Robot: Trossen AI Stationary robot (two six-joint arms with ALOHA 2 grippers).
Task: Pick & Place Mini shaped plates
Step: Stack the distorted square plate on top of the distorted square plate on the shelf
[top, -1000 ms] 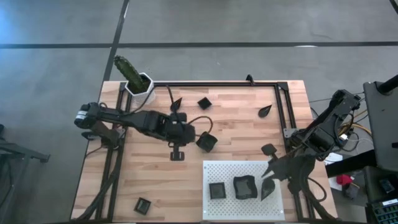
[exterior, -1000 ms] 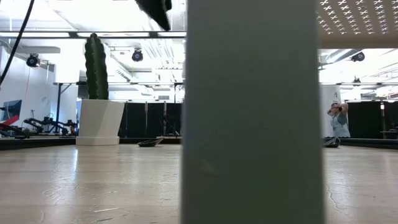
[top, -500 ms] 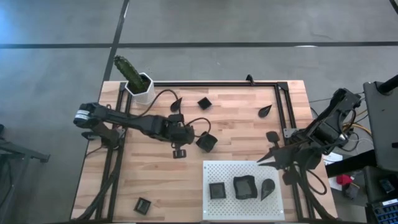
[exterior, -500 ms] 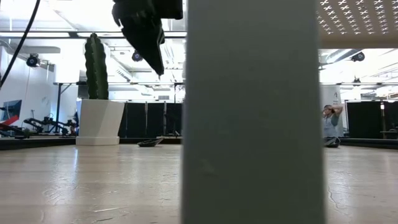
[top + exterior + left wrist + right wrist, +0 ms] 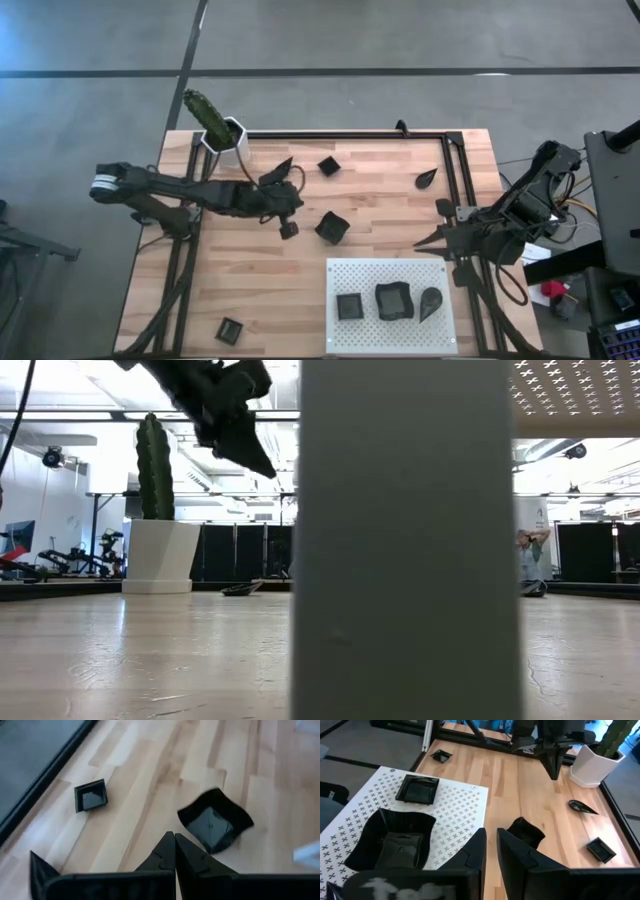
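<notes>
My left gripper hangs shut above the wood, just left of a wavy-edged black plate that rests flat on the table; its joined fingertips hold nothing. A small square plate lies beyond it. My right gripper hovers beside the far right corner of the white perforated board, its fingers a narrow gap apart with nothing between them. On the board rest a square plate, a wavy plate and a teardrop plate.
A white hexagonal pot with a cactus stands at the far left corner. Loose plates lie at the far side, far right and near left. A black frame borders the table. A white upright blocks the low view.
My left gripper has sunk toward the table and moved toward the far edge, tipping from steeply down to a slant, still shut. My right gripper has swung off the board's corner toward the far edge. No plate has moved.
</notes>
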